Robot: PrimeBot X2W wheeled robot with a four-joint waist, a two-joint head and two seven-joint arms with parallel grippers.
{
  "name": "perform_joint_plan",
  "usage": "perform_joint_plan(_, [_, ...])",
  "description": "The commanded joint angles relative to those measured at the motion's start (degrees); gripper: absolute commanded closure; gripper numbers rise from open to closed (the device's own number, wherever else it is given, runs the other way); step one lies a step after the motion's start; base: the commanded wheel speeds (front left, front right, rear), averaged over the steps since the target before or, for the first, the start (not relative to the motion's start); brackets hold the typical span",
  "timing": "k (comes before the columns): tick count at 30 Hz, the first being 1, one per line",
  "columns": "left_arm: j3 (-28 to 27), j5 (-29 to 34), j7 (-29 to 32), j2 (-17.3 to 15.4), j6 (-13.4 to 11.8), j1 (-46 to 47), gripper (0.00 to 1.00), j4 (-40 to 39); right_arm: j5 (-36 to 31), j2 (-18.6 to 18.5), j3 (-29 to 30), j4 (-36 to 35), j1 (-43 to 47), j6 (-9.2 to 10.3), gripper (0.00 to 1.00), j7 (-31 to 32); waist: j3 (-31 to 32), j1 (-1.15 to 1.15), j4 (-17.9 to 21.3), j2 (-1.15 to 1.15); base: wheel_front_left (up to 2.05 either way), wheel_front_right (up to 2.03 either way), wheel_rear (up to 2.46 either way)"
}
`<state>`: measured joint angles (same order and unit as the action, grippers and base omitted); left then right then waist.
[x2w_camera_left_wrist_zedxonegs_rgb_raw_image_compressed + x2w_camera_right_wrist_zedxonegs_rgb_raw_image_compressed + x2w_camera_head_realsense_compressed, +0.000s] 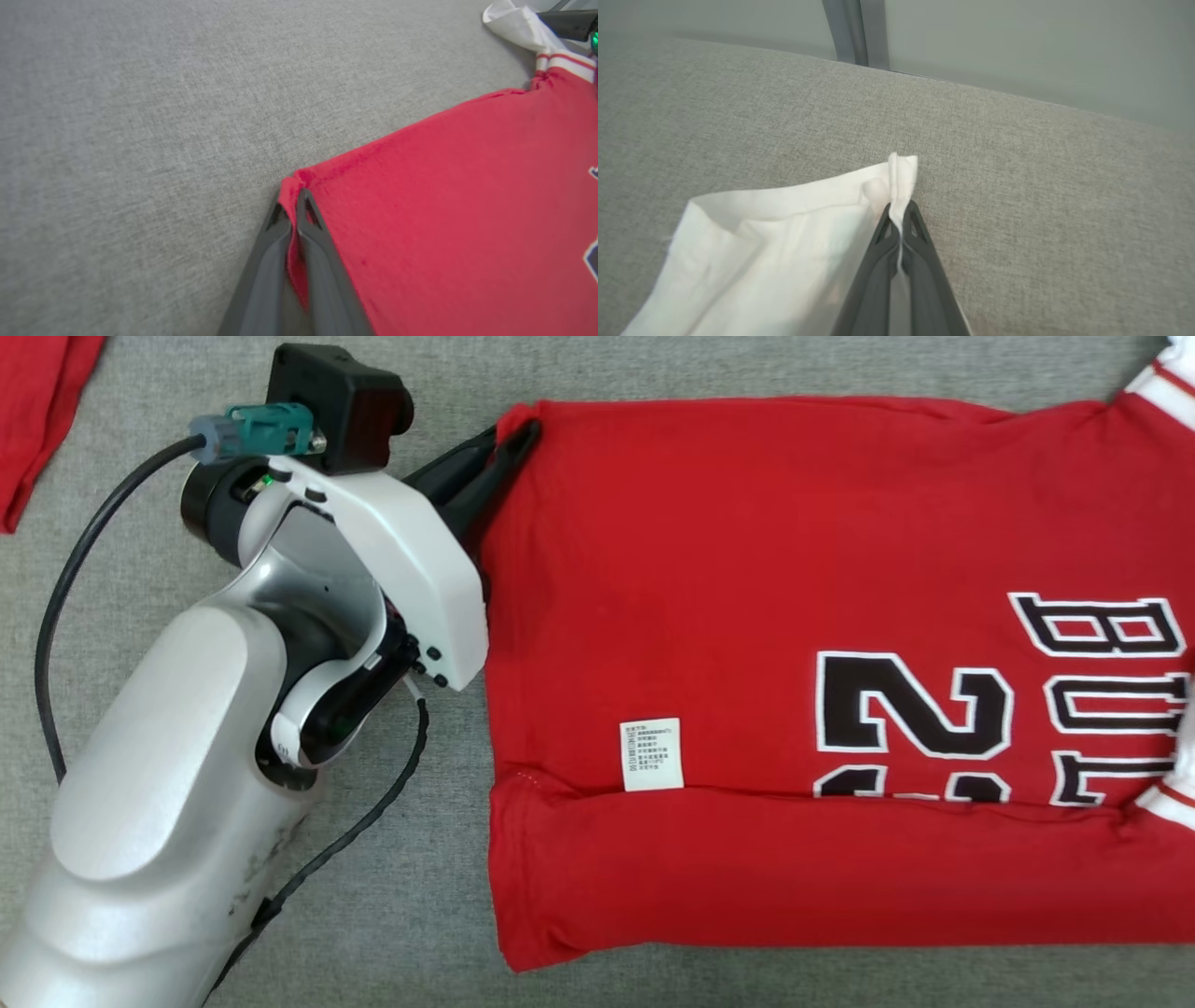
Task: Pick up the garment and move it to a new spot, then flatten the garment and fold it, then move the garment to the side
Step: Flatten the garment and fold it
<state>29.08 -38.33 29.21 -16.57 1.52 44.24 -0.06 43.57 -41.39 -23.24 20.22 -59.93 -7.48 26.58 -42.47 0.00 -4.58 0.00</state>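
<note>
Red shirt (700,569) corner pinched in left claw (294,198), white sleeve (775,242) in right claw (901,207); thin grips may slip when lifting

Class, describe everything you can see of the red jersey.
The red jersey lies flat on grey fabric, soft knit, its near edge folded over. Black white-edged lettering and a white care label show. The left claw pinches a hem corner; the right claw pinches its white sleeve.
</note>
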Motion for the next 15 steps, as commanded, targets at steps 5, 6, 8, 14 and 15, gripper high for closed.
perform_joint_plan(5, [0.39,-1.12,-0.85,-1.6,0.16,-6.81,1.0,-0.61,6.2,-3.37,-2.06,-2.73,3.14,-0.03,1.0,-6.39,5.3,0.0,2.72,0.0,0.0,0.0,0.0])
perform_joint_plan(6, [-0.08,-1.5,-1.35,-1.86,-0.13,-7.78,1.0,-1.58,7.27,-4.3,-2.46,-3.91,4.45,-0.03,1.0,-7.52,6.42,0.0,3.21,0.0,0.0,0.0,0.0])
perform_joint_plan(8, [-1.02,-2.19,-2.47,-2.51,-0.64,-10.09,1.0,-3.72,9.32,-6.27,-2.86,-6.13,7.48,-0.03,1.0,-9.79,8.68,0.0,4.17,0.0,0.0,0.0,0.0])
perform_joint_plan(14, [-3.45,-3.27,-5.65,-4.53,-2.93,-18.74,1.0,-9.16,13.06,-9.61,-3.34,-10.68,17.94,-0.03,1.0,-16.29,15.17,0.0,6.77,0.0,0.0,0.0,0.0])
perform_joint_plan(15, [-4.14,-3.51,-6.39,-5.01,-3.6,-20.57,1.0,-10.26,13.59,-9.99,-3.22,-11.45,20.15,-0.03,1.0,-17.58,16.47,0.0,7.31,0.0,0.0,0.0,0.0])
